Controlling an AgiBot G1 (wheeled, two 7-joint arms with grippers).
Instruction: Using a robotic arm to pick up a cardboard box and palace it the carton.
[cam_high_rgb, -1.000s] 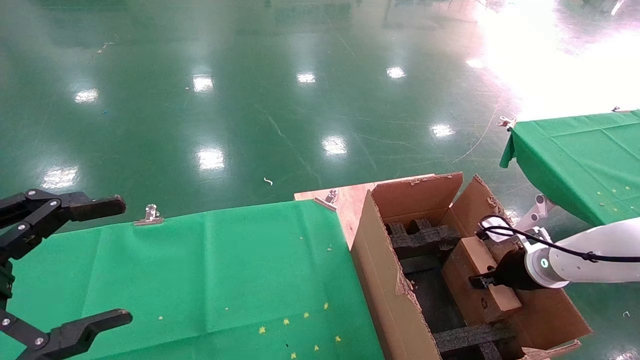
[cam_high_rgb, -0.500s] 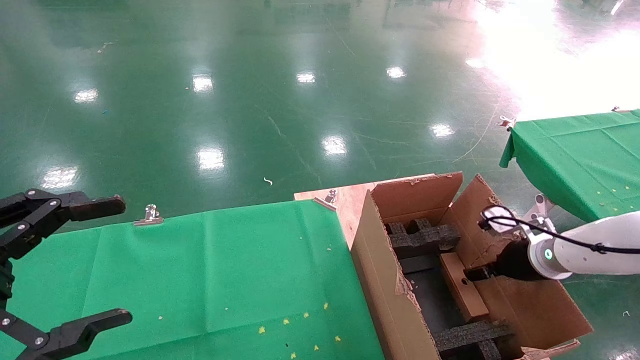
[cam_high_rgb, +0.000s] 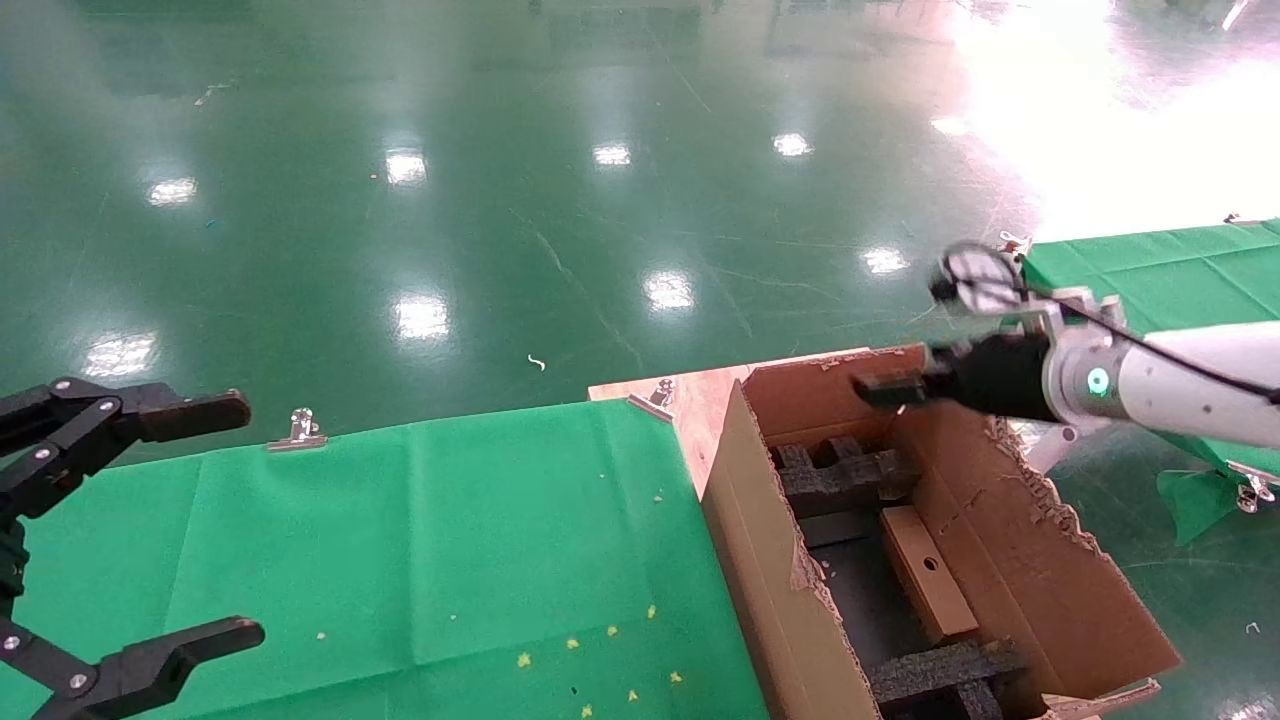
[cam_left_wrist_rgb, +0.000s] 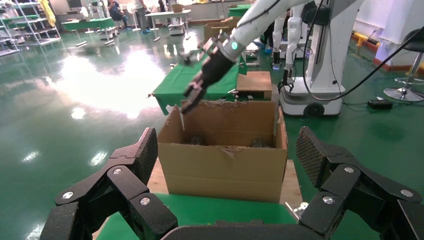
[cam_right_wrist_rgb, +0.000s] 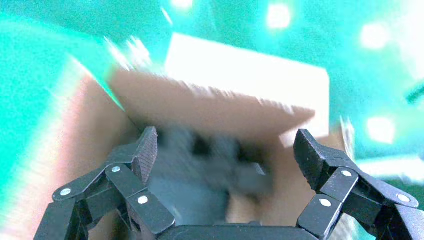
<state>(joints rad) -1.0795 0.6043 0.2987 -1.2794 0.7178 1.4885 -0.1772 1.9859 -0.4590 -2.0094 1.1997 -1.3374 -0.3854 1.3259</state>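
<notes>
The small brown cardboard box (cam_high_rgb: 928, 572) with its round hole lies inside the carton (cam_high_rgb: 765, 540), against the right wall between the black foam inserts (cam_high_rgb: 845, 475), with nothing touching it. My right gripper (cam_high_rgb: 872, 388) on the white arm hovers open and empty above the carton's far flap. In its wrist view the right gripper (cam_right_wrist_rgb: 226, 150) looks down into the blurred carton (cam_right_wrist_rgb: 215, 107). My left gripper (cam_high_rgb: 235, 520) is parked open over the green table's left end. In the left wrist view, the left gripper (cam_left_wrist_rgb: 227, 155) faces the carton (cam_left_wrist_rgb: 222, 160), with the right gripper (cam_left_wrist_rgb: 192, 95) above it.
A green-clothed table (cam_high_rgb: 400, 540) adjoins the carton's left wall, with metal clips (cam_high_rgb: 298, 430) on its far edge. A bare wooden board (cam_high_rgb: 700, 400) shows behind the carton. A second green table (cam_high_rgb: 1180, 270) stands at the right. Another robot's base (cam_left_wrist_rgb: 320, 65) stands behind the carton.
My right gripper has let go of the cardboard box, which now rests in the carton. The right arm has risen out of the carton toward its far flap. The left arm has not moved.
</notes>
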